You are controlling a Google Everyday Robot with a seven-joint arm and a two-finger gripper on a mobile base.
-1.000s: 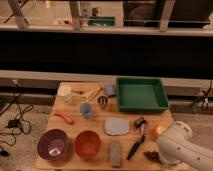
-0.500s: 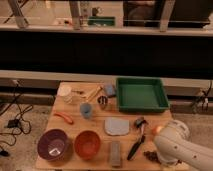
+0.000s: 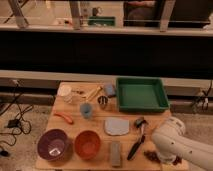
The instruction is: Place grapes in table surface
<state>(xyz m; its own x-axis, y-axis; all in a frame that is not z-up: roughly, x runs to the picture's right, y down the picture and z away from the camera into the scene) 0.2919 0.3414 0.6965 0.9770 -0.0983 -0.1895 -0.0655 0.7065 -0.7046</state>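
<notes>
My arm (image 3: 176,144) covers most of the grapes (image 3: 149,156) and the front right corner of the surface (image 3: 157,117), and runs off the frame's lower right. I can't see the gripper; it is probably behind the arm there.

The table (image 3: 158,118) is matt, grained wood; the green tray (image 3: 142,108) looks like smooth plastic; the robot arm (image 3: 172,142) has a smooth white shell.

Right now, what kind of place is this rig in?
Probably a lab test bay: wooden table staged with bowls and a green tray, floor cables, glass partition behind. Gripper hidden behind the white arm, lower right by the grapes.
</notes>
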